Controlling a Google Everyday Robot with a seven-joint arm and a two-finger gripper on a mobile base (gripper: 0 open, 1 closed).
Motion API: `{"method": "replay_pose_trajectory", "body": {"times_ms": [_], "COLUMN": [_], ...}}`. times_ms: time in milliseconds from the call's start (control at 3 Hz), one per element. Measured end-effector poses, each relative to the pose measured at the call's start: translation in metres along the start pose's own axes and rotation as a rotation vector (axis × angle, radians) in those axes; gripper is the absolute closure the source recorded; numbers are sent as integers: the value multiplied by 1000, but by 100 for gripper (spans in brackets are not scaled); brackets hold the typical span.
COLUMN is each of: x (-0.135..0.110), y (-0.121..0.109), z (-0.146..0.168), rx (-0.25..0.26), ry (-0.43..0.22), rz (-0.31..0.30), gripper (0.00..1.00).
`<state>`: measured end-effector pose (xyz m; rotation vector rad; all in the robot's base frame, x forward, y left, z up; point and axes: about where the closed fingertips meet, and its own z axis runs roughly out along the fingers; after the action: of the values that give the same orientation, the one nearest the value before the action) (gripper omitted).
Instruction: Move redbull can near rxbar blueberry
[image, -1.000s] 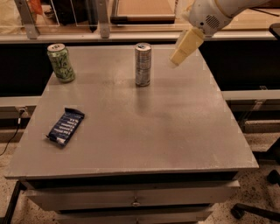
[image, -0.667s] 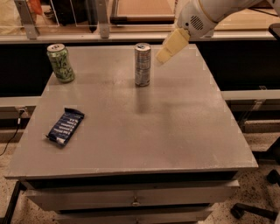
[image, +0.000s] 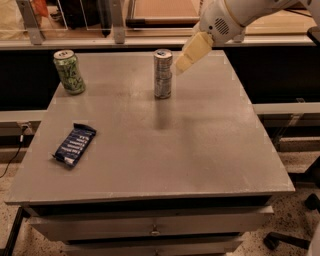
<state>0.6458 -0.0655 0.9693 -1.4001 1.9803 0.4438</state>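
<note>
1. The redbull can (image: 163, 74), a tall slim cylinder of silver metal with blue patches and a shiny top, is seen standing upright on the far middle part of the table (image: 180, 155).
2. The gripper (image: 181, 64), a smooth cream-coloured, flat and tapering piece on a white rounded arm, is held just to the right of the can's top, tilted down toward it. Contact with the can cannot be made out, and whether the gripper is open or closed cannot be told.
3. The rxbar blueberry (image: 75, 145), a flat rectangular dark blue wrapper with lines of white lettering, is laid at an angle near the left edge, well apart from the can.
4. A wider green can (image: 69, 72) is placed upright at the far left corner.
5. The tabletop is a matte grey square slab, faintly scuffed, set over pale drawers (image: 150, 227).
</note>
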Motion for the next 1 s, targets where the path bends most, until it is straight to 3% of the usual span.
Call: {"method": "replay_pose_trajectory", "body": {"times_ms": [333,667,1000], "x": [-13,-21,-19], "y": [4,3,-5], "z": [19,35,47], "rx": [-42,-45,-12], "ry": [-71,-102,-100], "rz": [-24,-48,-50], "gripper": [0,0,0]}}
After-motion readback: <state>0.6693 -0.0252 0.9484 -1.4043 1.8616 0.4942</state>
